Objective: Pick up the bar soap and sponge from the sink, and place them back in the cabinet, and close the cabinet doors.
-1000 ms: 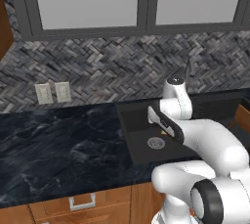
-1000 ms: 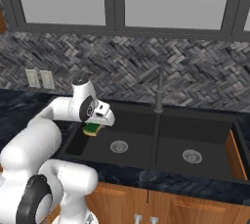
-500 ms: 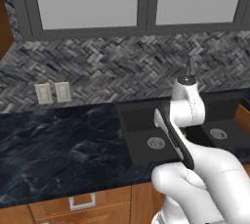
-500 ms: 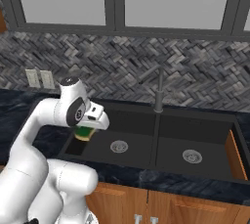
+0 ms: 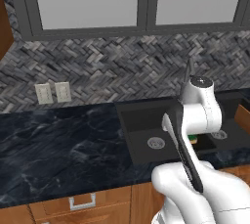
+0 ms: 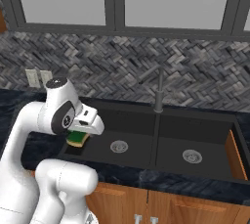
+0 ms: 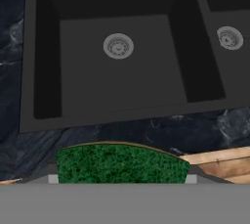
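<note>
The gripper (image 6: 78, 137) has the sponge (image 6: 77, 139) clamped between its fingers, hanging above the front left corner of the sink (image 6: 195, 137), by the left basin.

green sponge (image 6: 78, 139) lifted above black sink (image 6: 195, 142)

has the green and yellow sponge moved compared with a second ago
Yes. In the right base view the green-topped yellow sponge, held in the claw, has come forward from the back-left of the matte black sink toward its front rim.
</note>
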Controlling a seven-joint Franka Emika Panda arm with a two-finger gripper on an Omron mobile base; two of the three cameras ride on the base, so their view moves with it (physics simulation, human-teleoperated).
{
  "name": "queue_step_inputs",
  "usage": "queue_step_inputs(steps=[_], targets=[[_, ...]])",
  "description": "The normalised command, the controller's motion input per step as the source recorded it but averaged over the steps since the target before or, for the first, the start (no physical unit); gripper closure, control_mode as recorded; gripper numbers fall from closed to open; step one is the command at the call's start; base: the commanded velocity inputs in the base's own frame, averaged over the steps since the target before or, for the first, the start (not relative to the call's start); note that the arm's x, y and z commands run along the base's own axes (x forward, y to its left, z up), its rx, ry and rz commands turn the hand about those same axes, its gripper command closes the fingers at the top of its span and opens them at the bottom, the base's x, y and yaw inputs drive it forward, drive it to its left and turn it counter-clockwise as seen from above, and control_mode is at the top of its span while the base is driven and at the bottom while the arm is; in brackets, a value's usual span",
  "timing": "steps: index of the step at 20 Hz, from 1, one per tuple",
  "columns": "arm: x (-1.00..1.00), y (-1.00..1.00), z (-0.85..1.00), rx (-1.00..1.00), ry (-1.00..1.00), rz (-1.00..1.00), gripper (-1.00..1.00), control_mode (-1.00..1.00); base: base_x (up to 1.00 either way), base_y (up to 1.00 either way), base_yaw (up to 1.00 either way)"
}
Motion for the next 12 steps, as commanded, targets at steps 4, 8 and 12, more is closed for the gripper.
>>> queue_step_inputs(steps=[4,8,12], targets=[[-0.42,0.0,0.54,0.0,0.0,0.0,1.0,-1.0,0.0,0.0,0.0],[-0.29,0.0,0.63,0.0,0.0,0.0,1.0,-1.0,0.0,0.0,0.0],[-0.21,0.0,0.66,0.0,0.0,0.0,1.0,-1.0,0.0,0.0,0.0]])
